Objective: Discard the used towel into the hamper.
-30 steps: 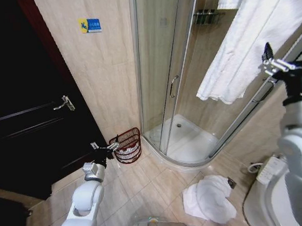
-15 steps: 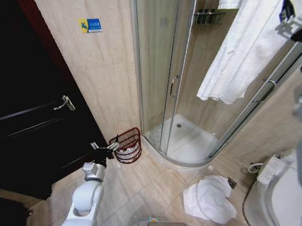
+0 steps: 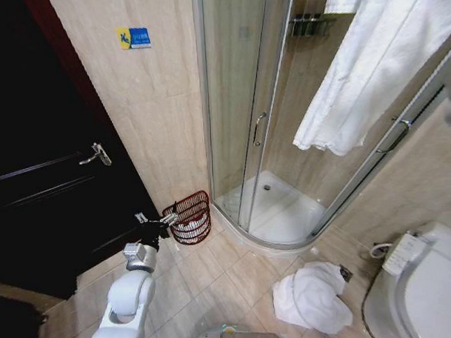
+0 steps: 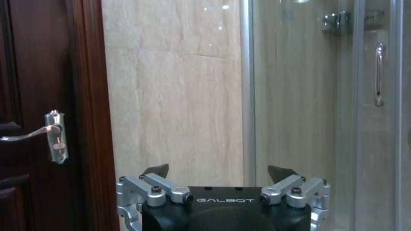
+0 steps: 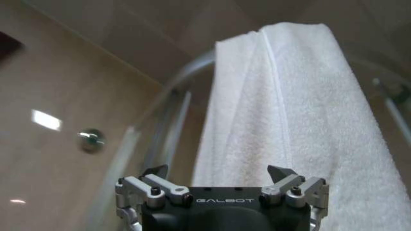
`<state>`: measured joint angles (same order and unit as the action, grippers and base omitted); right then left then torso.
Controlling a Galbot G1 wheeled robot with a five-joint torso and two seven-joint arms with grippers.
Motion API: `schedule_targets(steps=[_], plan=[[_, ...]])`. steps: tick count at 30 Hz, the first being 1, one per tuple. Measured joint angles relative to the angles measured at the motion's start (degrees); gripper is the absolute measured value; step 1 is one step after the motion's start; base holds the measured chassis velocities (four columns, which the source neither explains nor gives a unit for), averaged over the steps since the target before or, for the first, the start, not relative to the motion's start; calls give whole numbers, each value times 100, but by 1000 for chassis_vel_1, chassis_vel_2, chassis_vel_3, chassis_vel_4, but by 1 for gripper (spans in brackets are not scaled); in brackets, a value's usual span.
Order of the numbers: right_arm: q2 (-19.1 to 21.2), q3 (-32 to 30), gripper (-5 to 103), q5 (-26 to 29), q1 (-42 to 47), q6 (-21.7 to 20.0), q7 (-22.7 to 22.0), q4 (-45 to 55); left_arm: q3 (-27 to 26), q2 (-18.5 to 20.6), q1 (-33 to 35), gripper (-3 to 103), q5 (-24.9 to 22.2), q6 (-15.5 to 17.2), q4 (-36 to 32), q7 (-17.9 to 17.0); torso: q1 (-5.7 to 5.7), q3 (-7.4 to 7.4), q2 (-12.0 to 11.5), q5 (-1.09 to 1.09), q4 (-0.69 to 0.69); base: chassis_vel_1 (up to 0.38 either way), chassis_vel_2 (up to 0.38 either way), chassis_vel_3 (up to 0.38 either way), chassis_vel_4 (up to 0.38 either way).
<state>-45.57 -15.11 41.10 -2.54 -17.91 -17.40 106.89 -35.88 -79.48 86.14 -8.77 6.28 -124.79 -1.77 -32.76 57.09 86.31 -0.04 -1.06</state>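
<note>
One hanging towel [image 3: 370, 67], one floor towel [image 3: 313, 296], one hamper [image 3: 191, 217].

Beside the dark brown door [image 3: 56, 190] I see the reddish-brown open-weave hamper [image 3: 191, 217]; a white towel [image 3: 370, 67] hangs, another white towel [image 3: 313, 296] lies on beige floor tiles [image 3: 207, 281].

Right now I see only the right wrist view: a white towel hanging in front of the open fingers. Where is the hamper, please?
Observer: The hamper stands on the floor against the wall, between the dark door and the shower cabin.
Operator: Where is the left arm?
Observer: The left gripper is open and low, right beside the hamper.
Operator: Is any other towel around?
Observer: Yes, a crumpled white towel lies on the floor tiles near the toilet.
</note>
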Motion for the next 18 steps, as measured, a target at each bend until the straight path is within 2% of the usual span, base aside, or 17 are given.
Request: schedule_targets(steps=[1, 3, 7, 9, 17, 18], plan=[[-164, 162, 100, -158, -201, -149, -349, -98, -1, 0, 0, 100, 0, 0, 0, -3, 0, 0, 0, 2, -1, 0, 0, 0, 0], [-396, 317, 100, -363, -385, -378, -769, -223, 0, 0, 0, 100, 0, 0, 0, 0, -1, 0, 0, 2, 0, 0, 0, 0, 0], [-574, 435, 100, -788, -534, -426, -869, -551, -1, 0, 0, 100, 0, 0, 0, -1, 0, 0, 0, 6, 2, 0, 0, 0, 0], [-617, 476, 100, -832, -608, -428, -869, -660, 0, 0, 0, 100, 0, 0, 0, 0, 0, 0, 0, 5, 3, 0, 0, 0, 0], [-821, 800, 100, -737, -1108, -428, -861, -1251, 0, 0, 0, 100, 0, 0, 0, 0, 0, 0, 0, 3, 1, 0, 0, 0, 0], [-834, 853, 102, -684, -1158, -436, -869, -1283, 0, 0, 0, 100, 0, 0, 0, 0, 0, 0, 0, 3, 2, 0, 0, 0, 0]])
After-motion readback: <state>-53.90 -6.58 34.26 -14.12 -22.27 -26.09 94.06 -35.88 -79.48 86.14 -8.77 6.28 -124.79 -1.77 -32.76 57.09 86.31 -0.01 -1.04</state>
